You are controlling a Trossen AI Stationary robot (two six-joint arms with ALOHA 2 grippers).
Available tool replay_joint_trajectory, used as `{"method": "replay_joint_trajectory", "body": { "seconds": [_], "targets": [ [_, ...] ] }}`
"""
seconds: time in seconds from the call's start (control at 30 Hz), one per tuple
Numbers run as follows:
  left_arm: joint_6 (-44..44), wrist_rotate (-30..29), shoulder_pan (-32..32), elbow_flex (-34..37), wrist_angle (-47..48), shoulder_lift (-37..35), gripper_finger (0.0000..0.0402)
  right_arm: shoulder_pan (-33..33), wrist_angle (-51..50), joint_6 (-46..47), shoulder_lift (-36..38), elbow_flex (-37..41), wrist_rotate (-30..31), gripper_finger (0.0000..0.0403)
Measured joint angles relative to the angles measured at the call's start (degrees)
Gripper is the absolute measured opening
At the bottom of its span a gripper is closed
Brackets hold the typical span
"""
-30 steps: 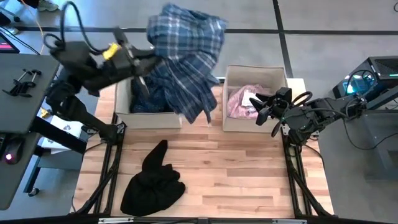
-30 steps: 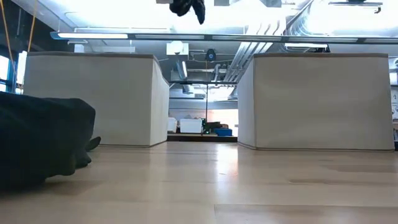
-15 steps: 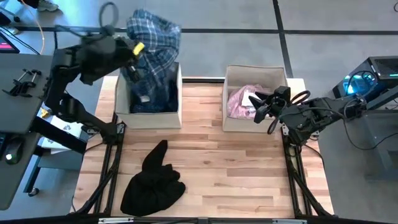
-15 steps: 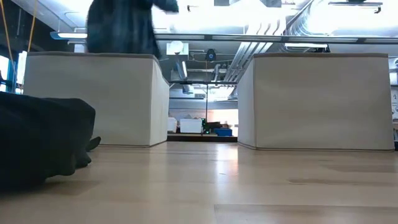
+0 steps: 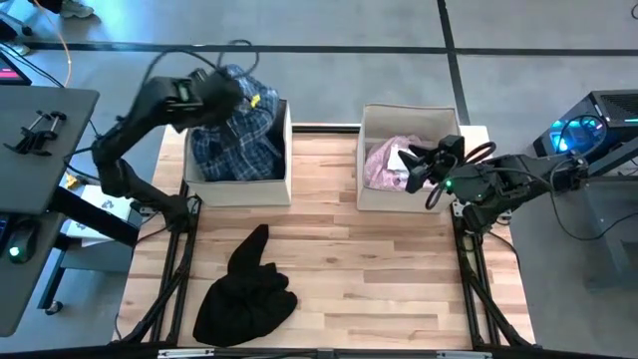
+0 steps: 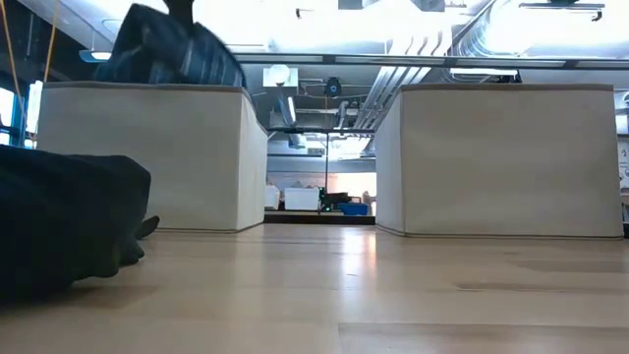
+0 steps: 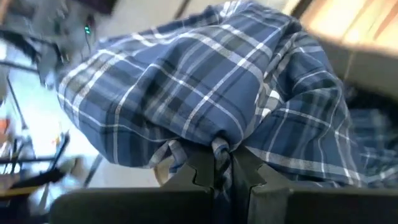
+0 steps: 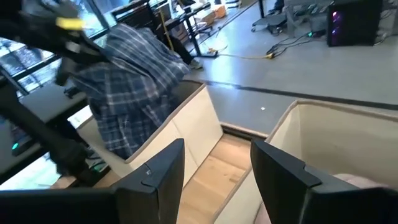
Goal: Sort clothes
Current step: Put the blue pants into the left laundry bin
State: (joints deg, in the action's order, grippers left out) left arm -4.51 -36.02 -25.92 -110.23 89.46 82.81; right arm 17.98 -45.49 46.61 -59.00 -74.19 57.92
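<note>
The plaid shirt point(image 5: 237, 135) hangs bunched over the left bin point(image 5: 286, 160), partly down inside it, with a fold pinched tight in the left gripper point(image 7: 222, 163) above the bin's far side. The right gripper point(image 5: 412, 168) hovers over the right bin point(image 5: 409, 116), fingers spread and empty, above the pink shirt point(image 5: 382, 162) inside. A black garment point(image 5: 246, 289) lies on the table point(image 5: 399, 289) near the front.

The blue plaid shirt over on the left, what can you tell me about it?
The plaid shirt is soft woven cloth, blue with white and dark checks, bunched and crumpled. The left gripper is shut on a fold of it and holds it over the left bin, with most of the cloth hanging down inside. In the low view it mounds above the bin's rim. Some dark cloth lies under it in the bin.
</note>
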Motion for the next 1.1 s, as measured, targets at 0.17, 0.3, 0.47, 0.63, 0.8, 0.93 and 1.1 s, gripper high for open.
{"method": "replay_joint_trajectory", "body": {
  "seconds": [0.17, 0.3, 0.47, 0.63, 0.8, 0.93, 1.1],
  "targets": [
    [1.3, 5.6, -2.6, 11.9, -4.5, 0.0, 0.0001, 0.0, 0.1, 2.0, -0.8, 0.0, -1.4, 0.0173],
    [1.3, 12.7, -3.8, 22.2, -12.4, 0.0, 0.0001, 0.0, 0.2, 3.0, -2.4, 0.0, -2.0, 0.0173],
    [1.5, 18.0, -4.4, 35.6, -23.2, 0.0, 0.0001, 0.0, 0.2, 4.8, -5.4, 0.0, -4.8, 0.0173],
    [1.6, 20.5, -4.9, 48.0, -32.0, 0.0, 0.0001, 0.0, 0.4, 7.2, -8.7, 0.0, -9.0, 0.0173],
    [3.2, 25.8, -6.5, 58.0, -40.8, -0.1, 0.0001, 0.0, 0.4, 10.0, -12.0, 0.0, -13.2, 0.0173],
    [4.7, 29.6, -7.6, 62.2, -44.9, -0.2, 0.0001, 0.0, 0.4, 12.0, -14.0, 0.0, -16.1, 0.0173],
    [4.7, 30.9, -9.2, 61.8, -44.9, -0.1, 0.0001, 0.0, 1.2, 12.5, -15.3, 0.0, -16.7, 0.0173]
  ]
}}
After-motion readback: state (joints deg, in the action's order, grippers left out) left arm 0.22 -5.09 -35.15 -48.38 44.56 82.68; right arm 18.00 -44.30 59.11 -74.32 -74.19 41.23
